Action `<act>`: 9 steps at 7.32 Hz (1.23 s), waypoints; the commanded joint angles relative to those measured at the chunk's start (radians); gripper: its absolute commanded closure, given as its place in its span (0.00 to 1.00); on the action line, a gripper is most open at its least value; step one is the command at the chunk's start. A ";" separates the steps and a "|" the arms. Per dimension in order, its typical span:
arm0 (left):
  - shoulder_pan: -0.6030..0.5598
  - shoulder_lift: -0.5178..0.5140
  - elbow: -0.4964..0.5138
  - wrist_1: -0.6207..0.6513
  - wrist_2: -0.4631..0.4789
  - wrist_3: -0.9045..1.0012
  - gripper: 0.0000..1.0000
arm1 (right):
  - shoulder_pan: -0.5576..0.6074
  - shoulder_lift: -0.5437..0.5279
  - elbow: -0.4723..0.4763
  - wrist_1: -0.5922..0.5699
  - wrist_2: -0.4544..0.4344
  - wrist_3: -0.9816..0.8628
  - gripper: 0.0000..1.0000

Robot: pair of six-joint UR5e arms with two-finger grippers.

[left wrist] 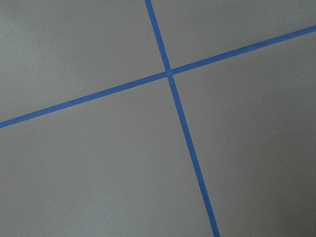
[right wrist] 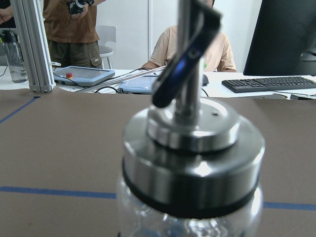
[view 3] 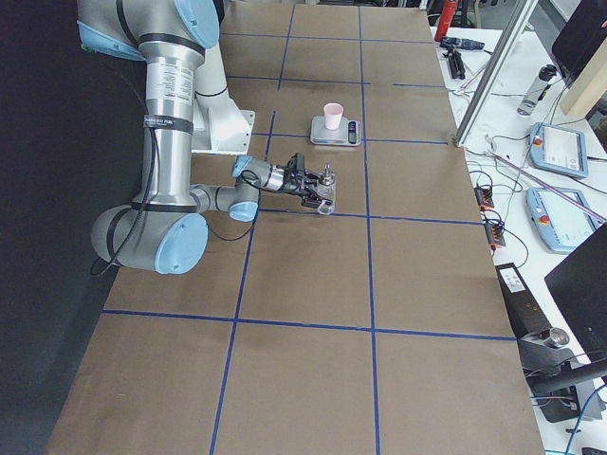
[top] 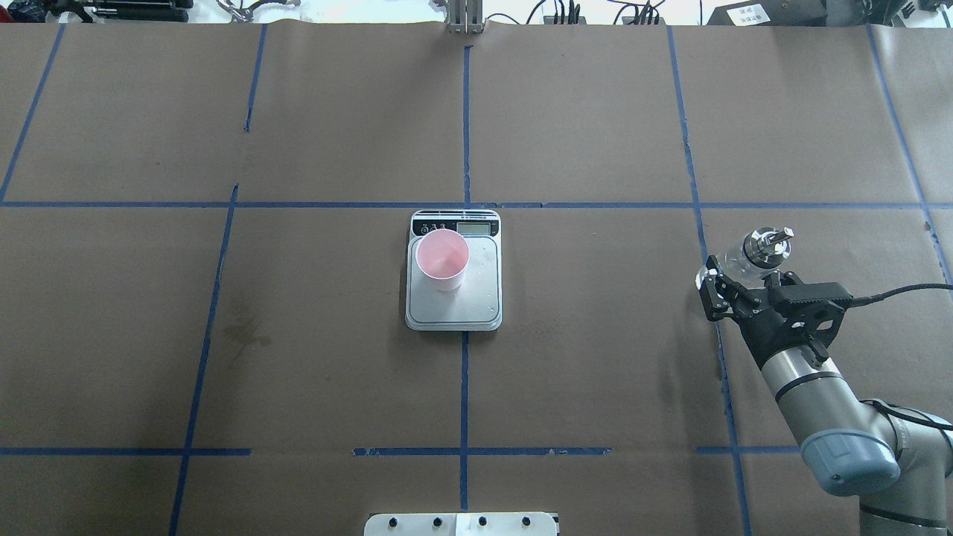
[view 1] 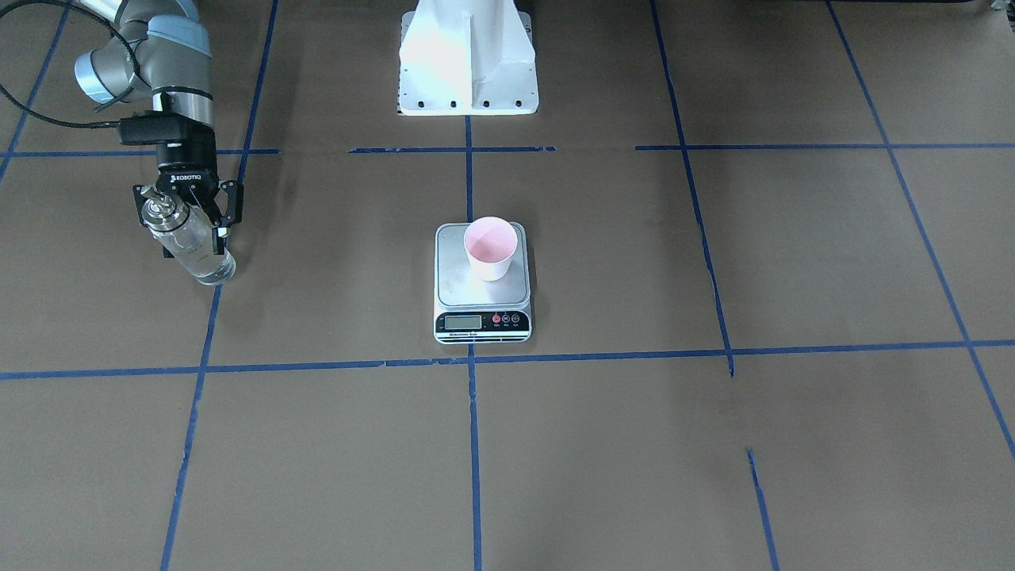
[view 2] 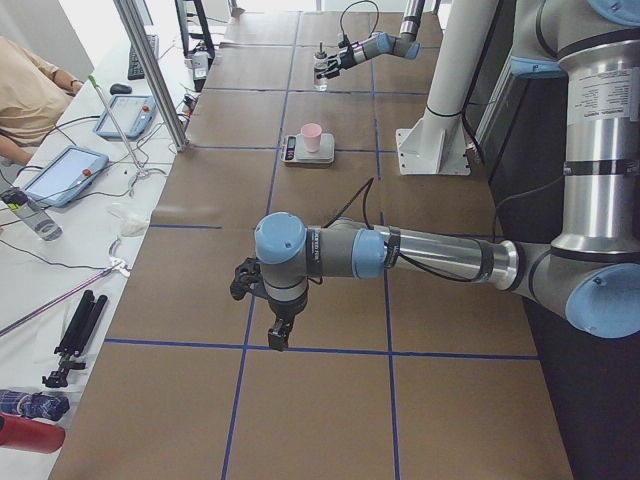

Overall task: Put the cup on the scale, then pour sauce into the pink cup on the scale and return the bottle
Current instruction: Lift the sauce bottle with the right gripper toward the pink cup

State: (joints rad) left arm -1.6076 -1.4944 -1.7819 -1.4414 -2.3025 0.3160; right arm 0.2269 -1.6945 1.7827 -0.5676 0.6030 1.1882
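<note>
My right gripper [view 1: 184,228]: fingers flank the glass bottle [view 1: 197,255], which stands upright on the table [view 1: 714,460], well apart from the scale [view 1: 456,279]; grip unclear. The pink cup [view 1: 490,249] sits on the scale's platform. My left gripper [view 2: 277,335]: its fingers are wide apart.

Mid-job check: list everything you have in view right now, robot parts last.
cup: one, pale pink, upright on the scale's platform.
scale: one, silver with a black display strip, table centre.
bottle: one, clear glass with a silver spout, upright, robot's right side.
tape lines: blue, a grid across the brown table.
tablets: two, grey, side desk.
keyboard: one, black, desk beyond the table.
people: two, beyond the table.
pedestal: one, white, robot's base.
left gripper: above the table, far from the scale.
right gripper: fingers flank the bottle; grip unclear.
</note>
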 commanded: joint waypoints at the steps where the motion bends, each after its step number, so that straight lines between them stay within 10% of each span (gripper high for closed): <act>1: 0.000 -0.001 -0.001 -0.001 0.000 0.000 0.00 | -0.001 0.031 0.018 0.029 -0.034 -0.164 1.00; 9: 0.000 0.000 -0.002 -0.001 0.000 0.000 0.00 | 0.028 0.226 0.018 -0.031 0.000 -0.443 1.00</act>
State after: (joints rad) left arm -1.6076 -1.4943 -1.7840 -1.4419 -2.3025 0.3160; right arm 0.2537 -1.4745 1.8041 -0.5860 0.5969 0.7462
